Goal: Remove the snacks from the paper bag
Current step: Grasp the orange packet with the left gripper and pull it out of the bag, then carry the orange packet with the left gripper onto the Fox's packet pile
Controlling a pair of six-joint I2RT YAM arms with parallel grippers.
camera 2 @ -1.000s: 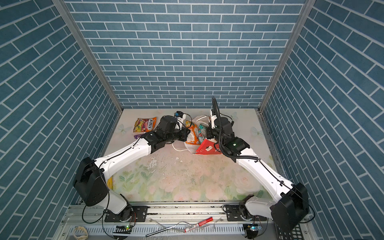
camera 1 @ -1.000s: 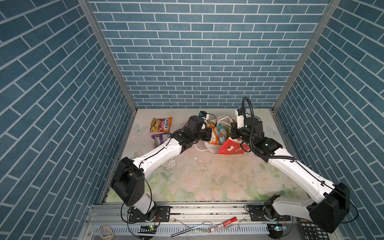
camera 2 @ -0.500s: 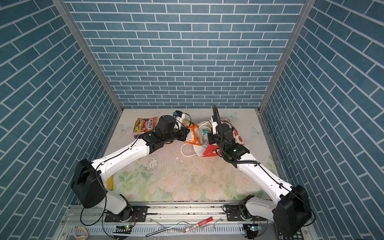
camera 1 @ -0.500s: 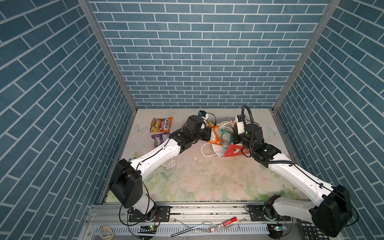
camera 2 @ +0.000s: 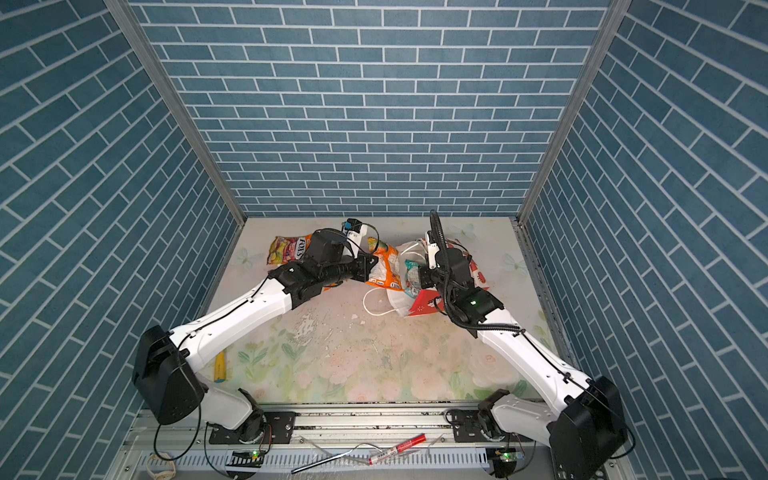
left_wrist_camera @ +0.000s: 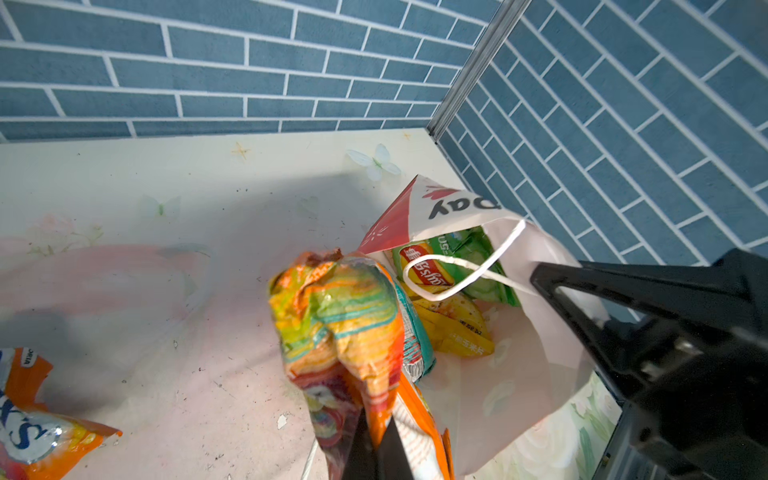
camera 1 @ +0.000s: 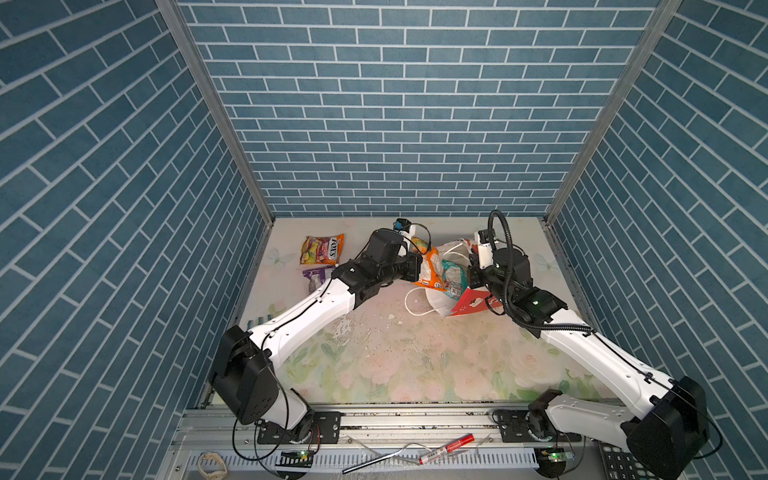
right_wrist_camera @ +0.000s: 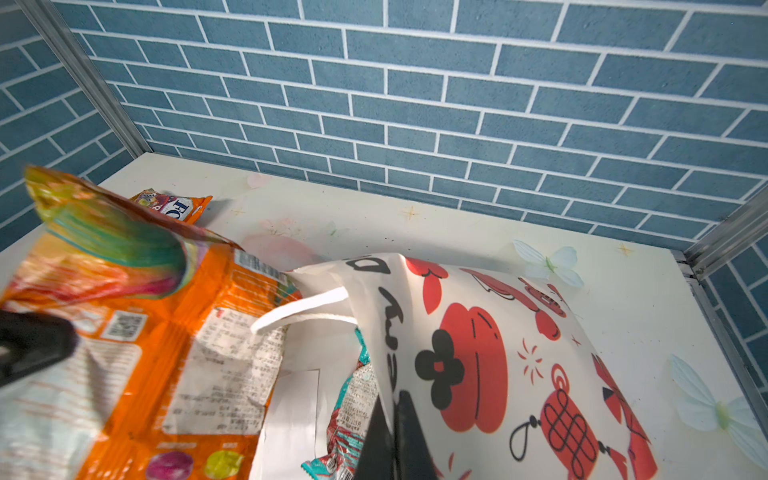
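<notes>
1. The left gripper (left_wrist_camera: 376, 442) is clamped tight on the side edge of an orange Fox's candy bag (left_wrist_camera: 345, 332). The crumpled packet reaches above and below the jaws, right at the mouth of the paper bag (left_wrist_camera: 519, 365).
2. The right gripper (right_wrist_camera: 395, 432) is pinched closed on the upper printed wall of the paper bag, near its rim. The bag lies on its side on the table (camera 1: 395, 353), its mouth facing the left arm.
3. In both top views the held packet's long axis runs near to far, across the mouth and not along it. Whether it has fully cleared the rim cannot be told.
4. The teal packet (left_wrist_camera: 415, 345) sits just behind the held packet, touching it at the opening. Deeper inside lie the yellow bag (left_wrist_camera: 457, 328) and the green Lay's bag (left_wrist_camera: 465, 245), with a white cord handle (left_wrist_camera: 457, 274) looped over them.
5. A second Fox's bag (camera 1: 322, 254) and the purple packet (camera 1: 316, 276) rest on the table's far left, well apart from the paper bag.
6. The likely next move is a pull leftward, away from the mouth, toward those packets. The left arm is nearer to them, while the right anchors the bag against that pull.
</notes>
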